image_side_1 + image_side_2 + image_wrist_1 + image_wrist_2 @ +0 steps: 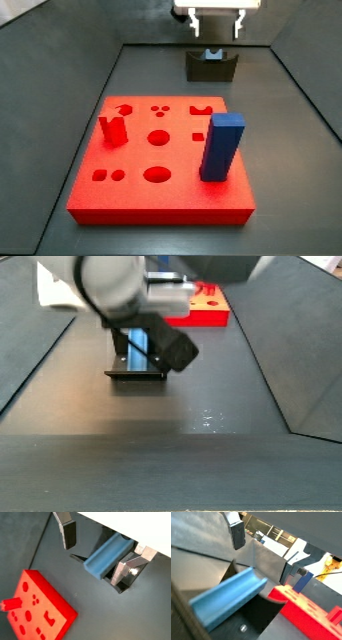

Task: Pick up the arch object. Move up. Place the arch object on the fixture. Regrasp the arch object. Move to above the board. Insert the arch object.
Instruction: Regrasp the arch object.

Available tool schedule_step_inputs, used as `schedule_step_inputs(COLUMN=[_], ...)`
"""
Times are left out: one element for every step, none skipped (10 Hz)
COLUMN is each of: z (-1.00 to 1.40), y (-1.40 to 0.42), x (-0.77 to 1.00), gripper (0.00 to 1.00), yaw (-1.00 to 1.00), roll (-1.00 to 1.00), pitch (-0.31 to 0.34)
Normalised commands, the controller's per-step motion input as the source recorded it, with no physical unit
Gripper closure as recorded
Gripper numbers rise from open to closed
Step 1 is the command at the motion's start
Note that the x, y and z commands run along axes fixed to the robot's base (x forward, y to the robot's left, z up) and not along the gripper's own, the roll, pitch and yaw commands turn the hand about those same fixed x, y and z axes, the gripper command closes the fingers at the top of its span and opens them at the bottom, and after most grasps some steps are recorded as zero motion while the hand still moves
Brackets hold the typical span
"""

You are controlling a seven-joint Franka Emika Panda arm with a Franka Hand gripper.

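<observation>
The arch object [105,556] is a small blue elongated block. It lies across the notch of the dark fixture [122,587] and shows on it in a side view [213,53]. My gripper [93,564] is open just above it, with one finger on each side and neither finger touching it. In a side view the gripper [215,30] hangs over the fixture [210,69] at the far end of the floor. The red board [167,150] lies nearer, apart from the fixture. The arch object [228,598] and the board [312,618] also show in a wrist view.
A tall blue pillar [221,147] and a short red peg [111,130] stand on the board. Dark sloping walls [307,90] enclose the floor on both sides. In a side view the fixture [136,375] stands mid-floor, with the board [209,308] behind it.
</observation>
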Motion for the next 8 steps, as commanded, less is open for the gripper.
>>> schedule_step_inputs(z=[0.74, 0.56, 0.38, 0.97, 0.87, 0.61, 0.48, 0.20], y=[0.01, 0.01, 0.01, -0.88, -0.88, -0.69, -0.59, -0.37], x=[-0.03, -0.03, -0.03, -0.12, -0.12, -0.12, -0.12, -0.09], gripper=[0.00, 0.00, 0.00, 0.00, 0.00, 0.00, 0.00, 0.00], yaw=[-0.01, -0.02, -0.02, 0.02, 0.02, 0.02, 0.02, 0.02], roll=[0.05, 0.04, 0.04, 1.00, 1.00, 1.00, 1.00, 1.00], pitch=[0.057, 0.059, 0.062, 0.055, 0.054, 0.037, 0.033, 0.028])
